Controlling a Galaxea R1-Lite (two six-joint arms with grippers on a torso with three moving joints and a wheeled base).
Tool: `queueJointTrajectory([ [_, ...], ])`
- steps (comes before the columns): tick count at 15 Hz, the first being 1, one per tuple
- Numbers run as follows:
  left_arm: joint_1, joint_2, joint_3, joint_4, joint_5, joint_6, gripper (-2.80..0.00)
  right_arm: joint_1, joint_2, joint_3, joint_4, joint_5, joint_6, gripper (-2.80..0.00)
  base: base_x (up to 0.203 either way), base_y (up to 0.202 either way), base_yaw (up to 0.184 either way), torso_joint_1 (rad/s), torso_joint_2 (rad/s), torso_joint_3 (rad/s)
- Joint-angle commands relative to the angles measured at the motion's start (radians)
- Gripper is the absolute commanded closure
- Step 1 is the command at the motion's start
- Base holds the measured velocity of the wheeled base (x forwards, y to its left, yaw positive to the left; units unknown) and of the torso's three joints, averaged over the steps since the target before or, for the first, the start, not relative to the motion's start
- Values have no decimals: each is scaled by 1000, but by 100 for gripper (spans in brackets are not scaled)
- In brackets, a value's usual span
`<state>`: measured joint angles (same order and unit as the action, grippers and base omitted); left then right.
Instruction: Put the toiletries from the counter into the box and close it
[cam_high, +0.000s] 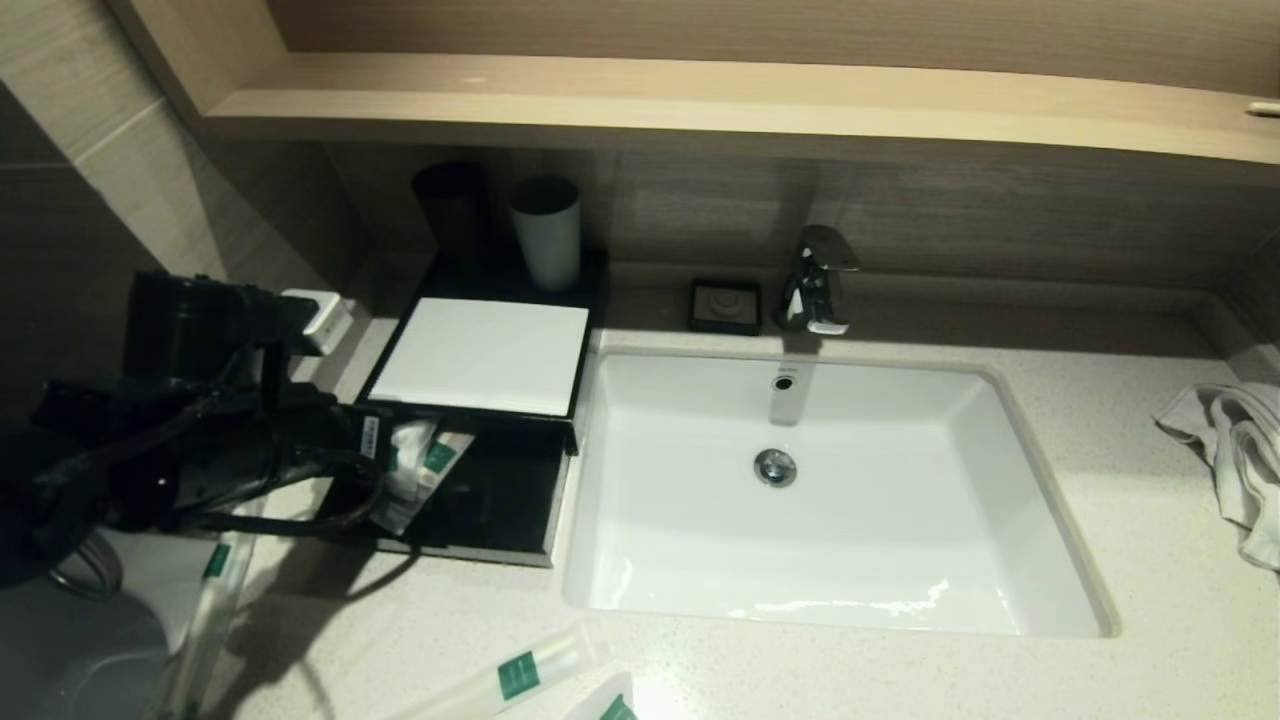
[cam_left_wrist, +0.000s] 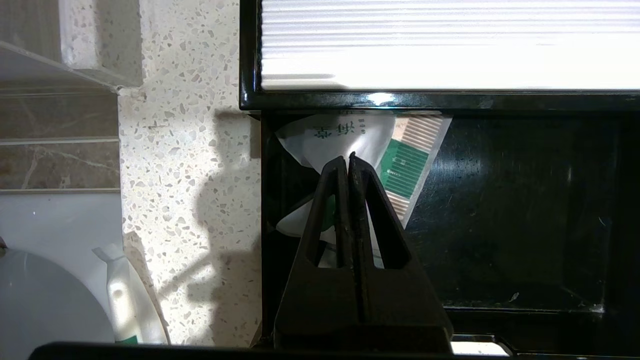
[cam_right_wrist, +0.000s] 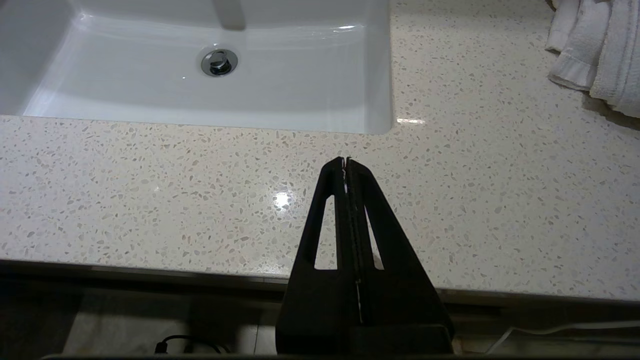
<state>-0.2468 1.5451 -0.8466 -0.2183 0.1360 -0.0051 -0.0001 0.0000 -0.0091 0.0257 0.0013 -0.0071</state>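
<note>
The left gripper (cam_left_wrist: 348, 156) is hovering over the box's open drawer (cam_high: 500, 500), fingers pinched together above a white packet (cam_left_wrist: 340, 137). More packets (cam_high: 530, 672) are lying on the near counter (cam_high: 1150, 560). Releasing high risks a packet overhanging the drawer's edge and jamming it.

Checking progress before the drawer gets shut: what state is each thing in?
box: drawer open
packets in drawer: lying inside
packets on counter: still out
left gripper: shut, over the drawer
right gripper: shut, empty
towel: crumpled
</note>
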Motion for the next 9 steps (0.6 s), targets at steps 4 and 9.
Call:
queueJointTrajectory([
  [4, 0, 37, -2, 10, 3, 4, 0, 0, 0, 0, 0, 0, -1, 0, 0, 0, 0, 0, 0, 0],
  [9, 0, 60, -2, 10, 47, 8, 0, 0, 0, 0, 0, 0, -1, 0, 0, 0, 0, 0, 0, 0],
])
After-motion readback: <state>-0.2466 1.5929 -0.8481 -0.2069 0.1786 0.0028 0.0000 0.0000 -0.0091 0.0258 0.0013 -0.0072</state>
